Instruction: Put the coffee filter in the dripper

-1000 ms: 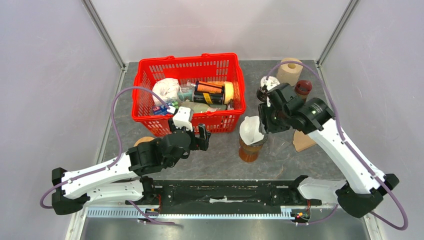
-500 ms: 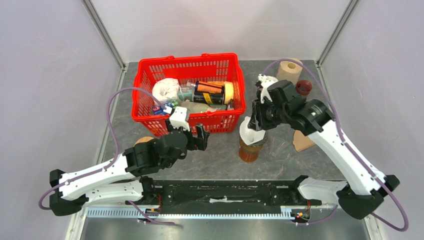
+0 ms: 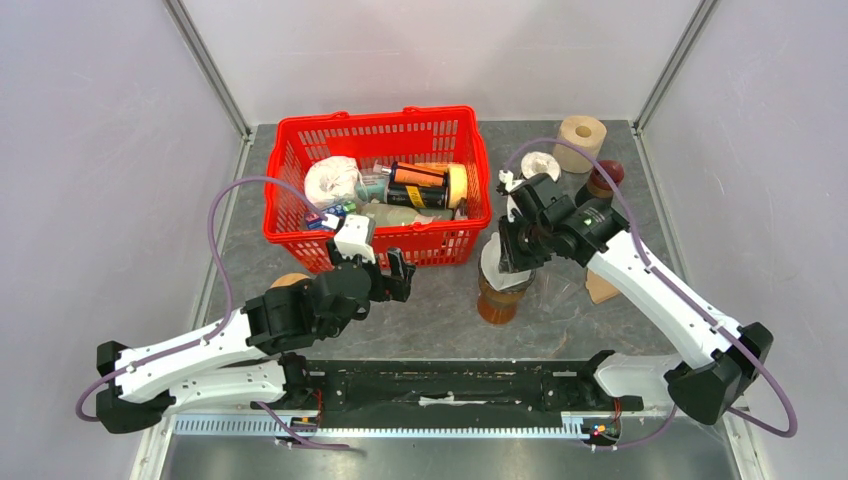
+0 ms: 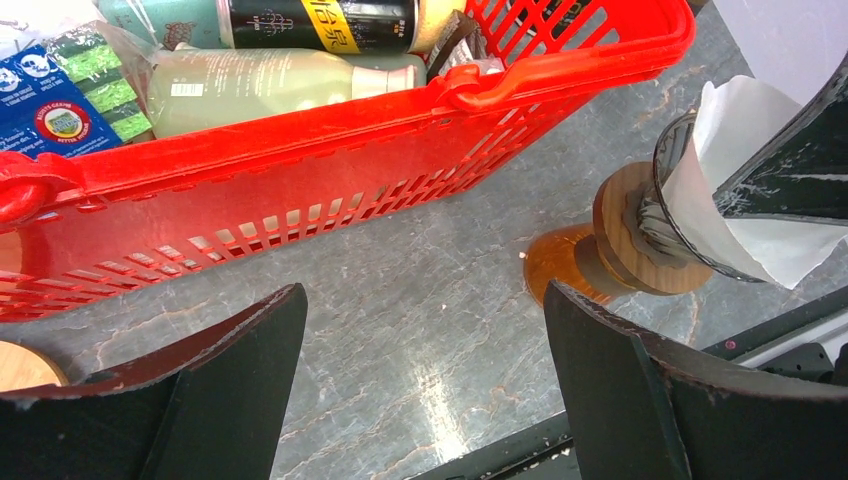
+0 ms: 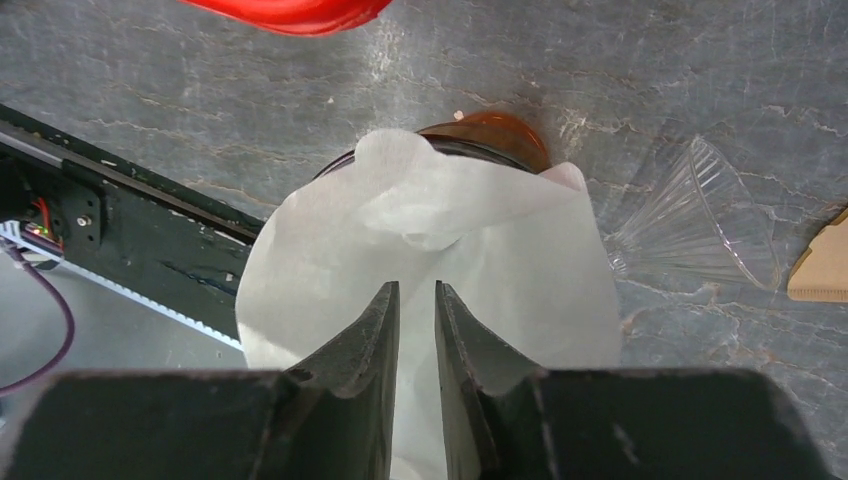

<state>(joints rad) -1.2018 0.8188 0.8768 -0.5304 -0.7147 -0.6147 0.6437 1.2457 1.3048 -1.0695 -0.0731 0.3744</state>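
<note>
Right gripper (image 5: pixel 413 290): fingers drawn nearly together, with a narrow slit between them. White paper shows through the slit. Cannot tell whether paper is nipped there or the tips only press on it.

Change over the last second, top view: the right gripper (image 3: pixel 515 250) was at the right-hand side of the coffee filter (image 3: pixel 497 262). It has since swung left and dropped onto the filter's mouth. The filter shows less paper above the rim than it did.

Right wrist view: the coffee filter (image 5: pixel 330 280) spreads around both fingers. Its far edge is crumpled inward in a fold, not a clean cone.

Left wrist view: the paper sits inside the dripper (image 4: pixel 640 225), which has a wooden collar and stands on an amber glass server (image 4: pixel 565 265). One flap hangs out over the rim at frame right.

Judgement: the filter is in the dripper but only partly seated. This looks like the press-down step. Risks are a creased wall and paper lifting out with the fingers if it is pinched.

Further out: a clear ribbed funnel (image 5: pixel 700 215) lies on its side on the worktop (image 3: pixel 440 310), just beside the server.

Left gripper (image 4: pixel 420 400): wide open, nothing between the fingers. It hangs near the red basket (image 4: pixel 560 60) at centre left of the top view and has barely shifted.
</note>
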